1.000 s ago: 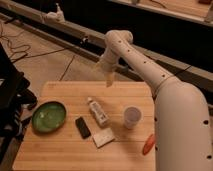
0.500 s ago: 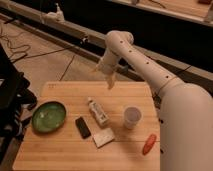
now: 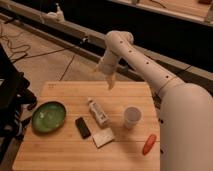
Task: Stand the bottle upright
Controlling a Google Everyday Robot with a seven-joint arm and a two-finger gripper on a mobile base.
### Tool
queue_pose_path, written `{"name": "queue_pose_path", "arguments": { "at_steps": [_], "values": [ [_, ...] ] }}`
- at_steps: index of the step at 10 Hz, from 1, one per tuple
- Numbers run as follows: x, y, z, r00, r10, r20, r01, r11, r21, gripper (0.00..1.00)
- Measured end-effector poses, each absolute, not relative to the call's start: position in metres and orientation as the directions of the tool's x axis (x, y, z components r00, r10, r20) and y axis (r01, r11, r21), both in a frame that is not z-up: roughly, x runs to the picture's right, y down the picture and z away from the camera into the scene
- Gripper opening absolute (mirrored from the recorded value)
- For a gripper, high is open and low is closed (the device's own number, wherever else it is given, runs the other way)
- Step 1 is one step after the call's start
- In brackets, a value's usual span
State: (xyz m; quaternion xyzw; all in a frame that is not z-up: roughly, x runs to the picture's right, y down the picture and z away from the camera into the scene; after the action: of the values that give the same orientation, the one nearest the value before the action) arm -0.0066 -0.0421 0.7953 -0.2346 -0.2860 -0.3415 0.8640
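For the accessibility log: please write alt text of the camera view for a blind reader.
A white bottle lies on its side on the wooden table, with the robot's pincer hanging above the table's far edge, not touching it. Near the bottle are a green bowl, a black bar, a flat white block, a pale cup and an orange object.

One camera, high and close beside the arm (image 3: 150,75), looks down across the whole table (image 3: 60,150); the gripper (image 3: 110,84) hangs over its far edge.

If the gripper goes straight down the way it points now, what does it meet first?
Probably bare table, right of the lying bottle; the gripper hangs above the table's far side, depth unclear.
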Motion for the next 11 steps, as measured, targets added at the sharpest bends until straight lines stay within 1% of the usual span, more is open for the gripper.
{"name": "queue_pose_path", "arguments": {
  "at_steps": [2, 5, 8, 11],
  "values": [
    [-0.013, -0.051, 0.804, 0.564, -0.57, 0.597, 0.776, 0.612, -0.149, 0.8],
    [-0.019, -0.047, 0.809, 0.527, -0.669, 0.524, 0.823, 0.555, -0.12, 0.8],
    [-0.031, -0.015, 0.811, 0.489, -0.702, 0.518, 0.859, 0.491, -0.145, 0.8],
    [-0.045, 0.015, 0.814, 0.478, -0.673, 0.564, 0.863, 0.479, -0.161, 0.8]
  ]
}}
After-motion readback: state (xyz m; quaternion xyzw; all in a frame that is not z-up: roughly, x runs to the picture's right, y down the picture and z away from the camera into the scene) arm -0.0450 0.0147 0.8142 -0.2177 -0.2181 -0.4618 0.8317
